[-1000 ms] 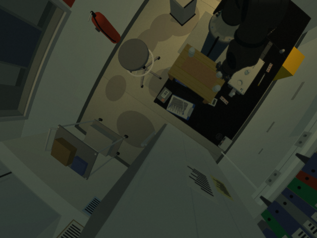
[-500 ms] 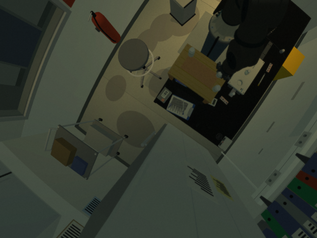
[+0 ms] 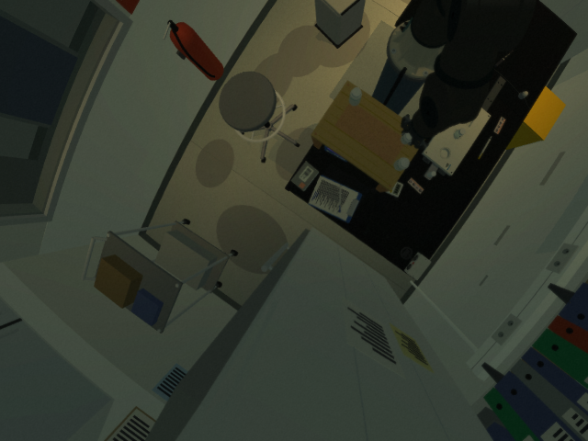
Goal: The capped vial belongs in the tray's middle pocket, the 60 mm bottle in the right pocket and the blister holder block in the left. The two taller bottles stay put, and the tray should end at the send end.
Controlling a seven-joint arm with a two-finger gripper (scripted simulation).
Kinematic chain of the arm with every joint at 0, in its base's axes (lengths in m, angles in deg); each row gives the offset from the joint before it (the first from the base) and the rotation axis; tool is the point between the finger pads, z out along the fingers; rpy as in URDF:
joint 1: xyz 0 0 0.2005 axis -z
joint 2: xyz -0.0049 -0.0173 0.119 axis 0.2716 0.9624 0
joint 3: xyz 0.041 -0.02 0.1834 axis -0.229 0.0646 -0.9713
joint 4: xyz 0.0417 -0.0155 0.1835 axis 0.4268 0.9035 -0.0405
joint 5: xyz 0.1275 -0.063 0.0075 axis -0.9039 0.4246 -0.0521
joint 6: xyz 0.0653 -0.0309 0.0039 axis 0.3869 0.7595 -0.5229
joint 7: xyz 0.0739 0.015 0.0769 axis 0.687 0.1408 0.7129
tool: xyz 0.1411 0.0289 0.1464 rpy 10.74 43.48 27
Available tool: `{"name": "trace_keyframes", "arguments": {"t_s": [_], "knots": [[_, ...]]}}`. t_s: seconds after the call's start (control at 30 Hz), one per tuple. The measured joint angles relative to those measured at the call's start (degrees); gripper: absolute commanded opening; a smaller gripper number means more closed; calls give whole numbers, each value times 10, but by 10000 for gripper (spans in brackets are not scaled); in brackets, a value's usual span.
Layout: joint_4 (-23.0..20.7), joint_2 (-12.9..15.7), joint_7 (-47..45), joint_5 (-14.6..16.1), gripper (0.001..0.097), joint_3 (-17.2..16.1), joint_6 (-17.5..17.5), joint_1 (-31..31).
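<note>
A small pale bottle (image 3: 406, 138) stands at the wooden table's right edge, directly under the dark arm, and my gripper (image 3: 409, 136) is down on it, mostly hidden by the arm's body. Another bottle (image 3: 402, 164) stands at the table's near right corner and a third (image 3: 355, 96) at its far left corner. The white tray (image 3: 456, 141) lies on the black bench to the right, with round things in two of its pockets. A small pale piece (image 3: 431, 172) lies just below the tray. My gripper is closed around the small bottle at the table's edge.
The wooden table (image 3: 365, 135) sits on the black bench (image 3: 441, 156). A clipboard (image 3: 334, 198) and a small meter (image 3: 305, 174) lie at the bench's front left. A yellow box (image 3: 541, 117) stands at the right edge. A stool (image 3: 249, 103) stands on the floor to the left.
</note>
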Motion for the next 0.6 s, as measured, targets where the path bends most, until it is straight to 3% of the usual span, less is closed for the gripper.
{"name": "trace_keyframes", "arguments": {"t_s": [0.6], "knots": [[-6, -24, -10, -11, 80, -16, 32, 9]]}}
